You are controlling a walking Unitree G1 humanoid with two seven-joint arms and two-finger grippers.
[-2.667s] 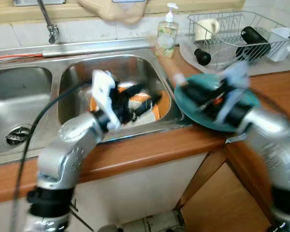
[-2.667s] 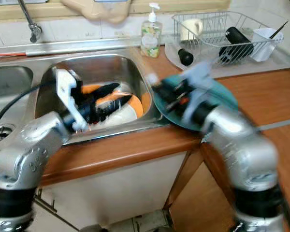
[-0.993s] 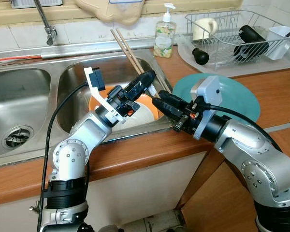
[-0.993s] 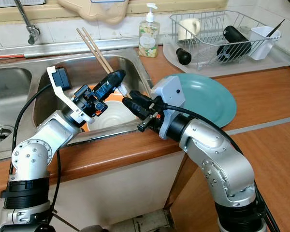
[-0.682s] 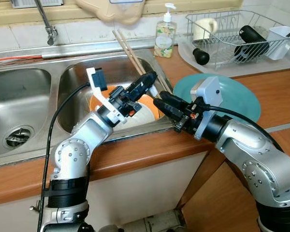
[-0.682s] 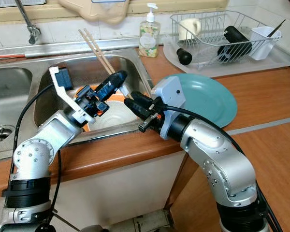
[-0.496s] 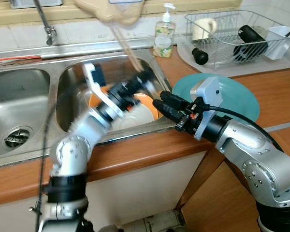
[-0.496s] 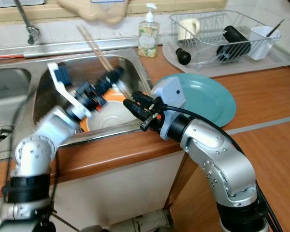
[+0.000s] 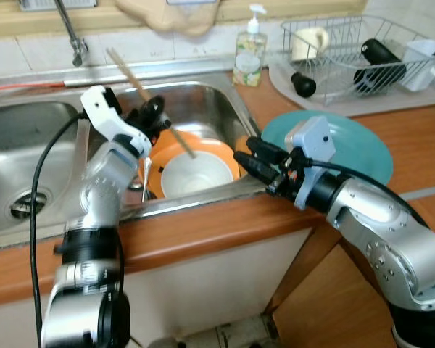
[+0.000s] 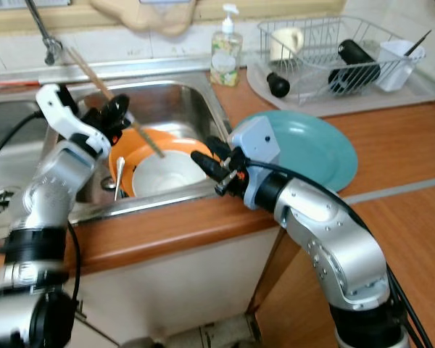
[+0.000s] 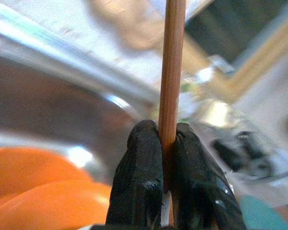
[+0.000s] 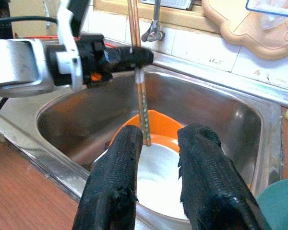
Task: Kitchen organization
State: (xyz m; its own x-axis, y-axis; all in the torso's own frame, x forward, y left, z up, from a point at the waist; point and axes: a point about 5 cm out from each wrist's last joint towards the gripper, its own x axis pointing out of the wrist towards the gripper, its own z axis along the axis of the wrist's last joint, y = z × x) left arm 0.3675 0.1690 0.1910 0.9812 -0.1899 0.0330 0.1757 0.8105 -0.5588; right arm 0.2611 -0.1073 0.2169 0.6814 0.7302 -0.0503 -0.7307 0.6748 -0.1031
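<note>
A pair of wooden chopsticks (image 9: 141,90) is pinched in my left gripper (image 9: 154,114), which is shut on them over the left side of the right sink basin (image 9: 217,98). They slant down toward a white bowl (image 9: 199,174) nested in an orange bowl (image 9: 221,151). In the left wrist view the black fingers (image 11: 141,177) clamp the chopsticks (image 11: 173,72). My right gripper (image 9: 243,161) hovers open at the basin's front right rim, nothing between its fingers (image 12: 115,182). A teal plate (image 9: 362,148) lies on the counter behind the right arm.
A metal spoon (image 9: 143,181) lies in the basin left of the bowls. The left basin (image 9: 22,145) has a drain. At the back stand a faucet (image 9: 72,32), a soap bottle (image 9: 249,54) and a wire dish rack (image 9: 355,51) holding a mug and black items.
My left arm has swung left and back with the chopsticks, from above the bowls toward the basin's left side. The right gripper has moved a little from over the teal plate to the basin rim and opened.
</note>
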